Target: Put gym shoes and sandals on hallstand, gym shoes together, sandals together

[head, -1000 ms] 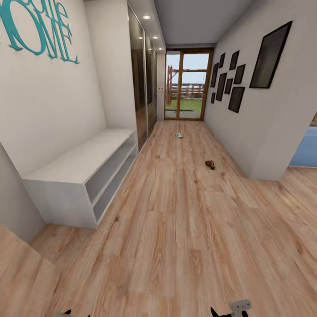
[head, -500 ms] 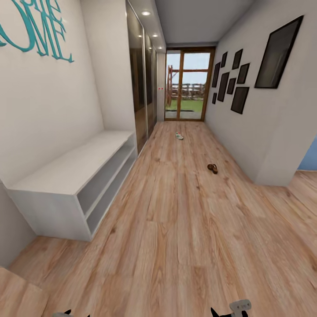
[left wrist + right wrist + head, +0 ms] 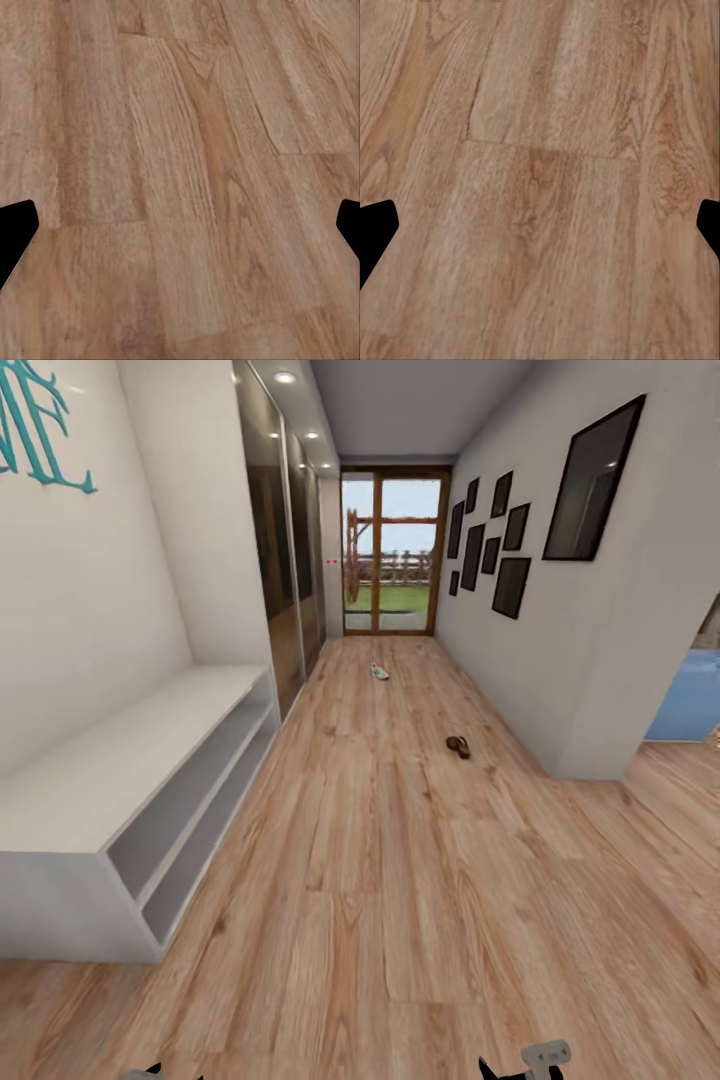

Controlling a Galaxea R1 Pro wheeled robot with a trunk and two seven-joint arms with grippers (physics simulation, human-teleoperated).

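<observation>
Far down the corridor floor [image 3: 400, 880] lies a white gym shoe [image 3: 379, 672] with green marks, near the glass door. Closer, toward the right wall, something brown and sandal-like [image 3: 458, 746] rests on the planks; it is too small to tell whether it is one sandal or two. Both are well ahead of my arms. My left gripper [image 3: 180, 232] is open over bare wood, its dark fingertips [image 3: 15, 232] wide apart. My right gripper [image 3: 540, 232] is open the same way, holding nothing. Bits of both grippers peek in at the head view's lower edge.
A plain low white bench [image 3: 110, 790] with two open shelf levels runs along the left wall. Beyond it stand dark mirrored wardrobe doors [image 3: 280, 580]. The right wall [image 3: 560, 640] carries black frames and ends at an opening to a blue room.
The whole head view has shifted: the camera has moved forward and turned, so the bench now looms larger at the left. The shoe and the sandal lie where they were.
</observation>
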